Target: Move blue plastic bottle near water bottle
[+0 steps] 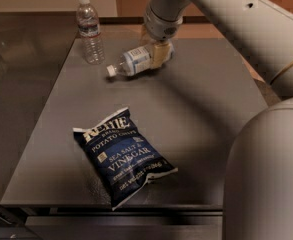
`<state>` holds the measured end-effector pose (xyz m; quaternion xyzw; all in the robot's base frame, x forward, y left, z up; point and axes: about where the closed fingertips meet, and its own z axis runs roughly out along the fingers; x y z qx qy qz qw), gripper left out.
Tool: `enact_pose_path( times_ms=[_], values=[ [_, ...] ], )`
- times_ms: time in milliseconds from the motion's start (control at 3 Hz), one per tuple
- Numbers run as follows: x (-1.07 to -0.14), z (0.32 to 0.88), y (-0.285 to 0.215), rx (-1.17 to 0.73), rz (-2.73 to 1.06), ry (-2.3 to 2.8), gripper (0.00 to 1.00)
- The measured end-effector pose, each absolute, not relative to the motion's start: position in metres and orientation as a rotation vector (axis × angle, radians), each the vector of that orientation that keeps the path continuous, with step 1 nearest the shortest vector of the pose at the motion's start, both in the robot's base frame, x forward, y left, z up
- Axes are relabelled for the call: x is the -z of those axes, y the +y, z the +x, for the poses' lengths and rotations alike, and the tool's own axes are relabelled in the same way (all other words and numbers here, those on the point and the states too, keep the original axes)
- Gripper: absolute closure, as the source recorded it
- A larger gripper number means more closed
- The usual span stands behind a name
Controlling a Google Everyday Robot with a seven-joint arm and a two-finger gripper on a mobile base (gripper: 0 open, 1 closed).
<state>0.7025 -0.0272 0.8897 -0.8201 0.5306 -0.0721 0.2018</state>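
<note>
In the camera view, I am looking down on a dark grey tabletop (pixel 206 109) with the arm (pixel 226 14) reaching in from the upper right. The claw (pixel 159 55) is hanging over the far middle of the tabletop, and its tan fingers (pixel 163 51) are pinching the base end of the blue plastic bottle (pixel 133 61). That bottle is lying nearly on its side, its white cap pointing left and slightly toward me, its pale blue-and-white label facing up. I cannot tell whether its cap end is touching the tabletop or sitting just above it. The water bottle (pixel 89 30) is standing upright near the far left corner, close to the blue plastic bottle's cap but apart from it. A dark blue bag of salt and vinegar chips (pixel 123 156) is lying flat toward the near edge, well apart from both bottles. The robot's pale body (pixel 266 179) is filling the lower right corner.
</note>
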Motion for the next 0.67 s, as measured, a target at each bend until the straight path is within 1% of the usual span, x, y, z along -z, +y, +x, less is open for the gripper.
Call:
enact_pose_path(
  times_ms=[333, 667],
  values=[
    [-0.878, 0.717, -0.010, 0.183, -2.280, 1.443, 1.00],
    [-0.868, 0.727, 0.007, 0.176, -2.267, 1.413, 0.83]
  ],
)
